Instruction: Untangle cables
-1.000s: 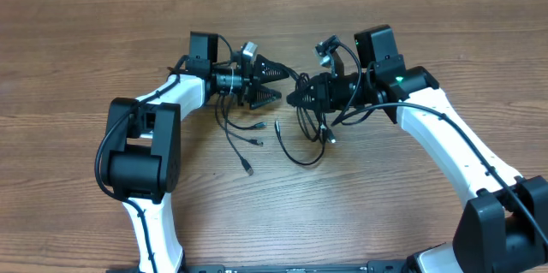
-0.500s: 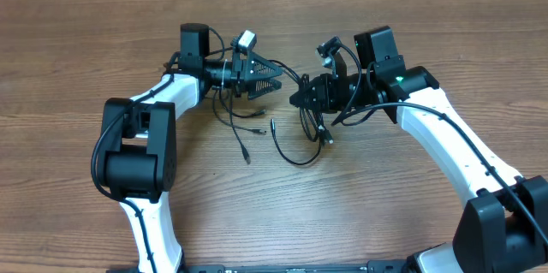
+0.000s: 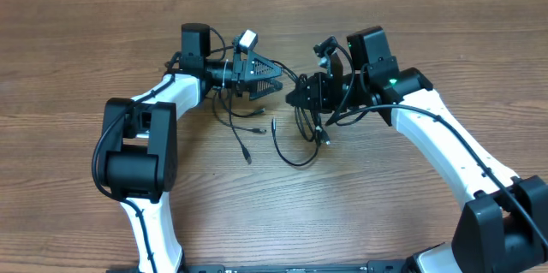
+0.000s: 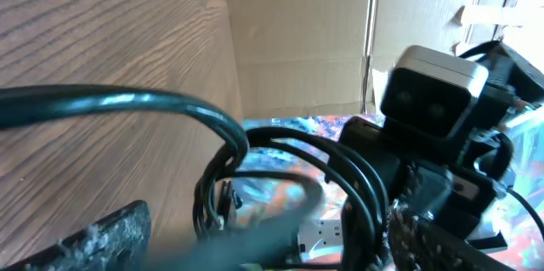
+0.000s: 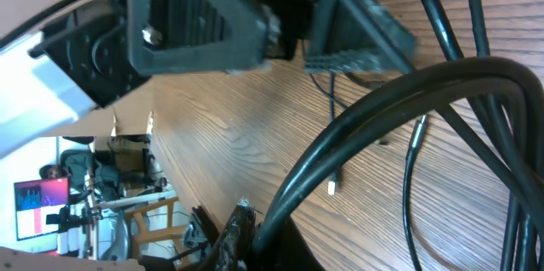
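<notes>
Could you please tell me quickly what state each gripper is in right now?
Left gripper: open, cables running between its jaws.
Right gripper: closed on the cables.

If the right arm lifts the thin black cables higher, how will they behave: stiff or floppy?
Probably floppy: the cables sag from the right gripper into loose loops on the table. They are likely light, since such thin cords hang from one pinch. Their plug ends may snag, as the strands cross each other.
</notes>
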Controlling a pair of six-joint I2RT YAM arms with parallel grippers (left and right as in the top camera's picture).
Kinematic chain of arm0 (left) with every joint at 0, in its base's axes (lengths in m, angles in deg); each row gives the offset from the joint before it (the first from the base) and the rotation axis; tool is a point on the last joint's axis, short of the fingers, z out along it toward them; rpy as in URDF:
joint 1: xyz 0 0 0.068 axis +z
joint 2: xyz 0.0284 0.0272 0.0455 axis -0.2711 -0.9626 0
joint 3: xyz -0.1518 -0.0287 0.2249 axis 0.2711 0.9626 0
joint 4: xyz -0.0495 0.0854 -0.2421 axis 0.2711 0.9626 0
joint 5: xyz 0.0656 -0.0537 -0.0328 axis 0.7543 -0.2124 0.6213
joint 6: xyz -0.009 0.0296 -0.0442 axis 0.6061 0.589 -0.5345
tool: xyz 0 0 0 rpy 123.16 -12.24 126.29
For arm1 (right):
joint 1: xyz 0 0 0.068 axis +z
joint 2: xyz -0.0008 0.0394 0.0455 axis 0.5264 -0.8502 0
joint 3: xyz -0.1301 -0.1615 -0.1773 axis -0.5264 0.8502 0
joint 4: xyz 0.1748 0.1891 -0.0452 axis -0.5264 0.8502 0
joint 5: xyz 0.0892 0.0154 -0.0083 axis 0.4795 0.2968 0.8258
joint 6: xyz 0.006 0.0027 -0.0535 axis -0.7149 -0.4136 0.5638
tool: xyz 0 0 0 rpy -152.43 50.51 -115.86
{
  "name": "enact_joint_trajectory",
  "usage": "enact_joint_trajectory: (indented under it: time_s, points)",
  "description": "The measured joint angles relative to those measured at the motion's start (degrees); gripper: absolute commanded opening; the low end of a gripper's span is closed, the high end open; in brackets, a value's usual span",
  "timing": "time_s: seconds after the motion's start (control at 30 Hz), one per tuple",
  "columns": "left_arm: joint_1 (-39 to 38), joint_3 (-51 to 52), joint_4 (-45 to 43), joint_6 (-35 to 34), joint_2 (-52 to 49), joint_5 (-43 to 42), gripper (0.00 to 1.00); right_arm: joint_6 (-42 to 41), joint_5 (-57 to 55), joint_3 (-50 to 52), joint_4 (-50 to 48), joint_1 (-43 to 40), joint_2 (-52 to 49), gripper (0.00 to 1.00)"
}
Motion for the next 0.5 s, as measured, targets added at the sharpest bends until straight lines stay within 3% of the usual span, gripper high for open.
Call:
enact_joint_trajectory:
  time_s: [0.13,0.5]
  points:
    - [-1.1,0.0,0.0,-0.2,0.0,0.5,0.99,-1.5,0.3,0.0,-1.6,0.2,0.0,0.04]
    - [-1.7,0.0,0.0,-0.2,0.0,1.6,0.98,-2.2,1.7,0.0,-1.8,3.9,0.0,0.04]
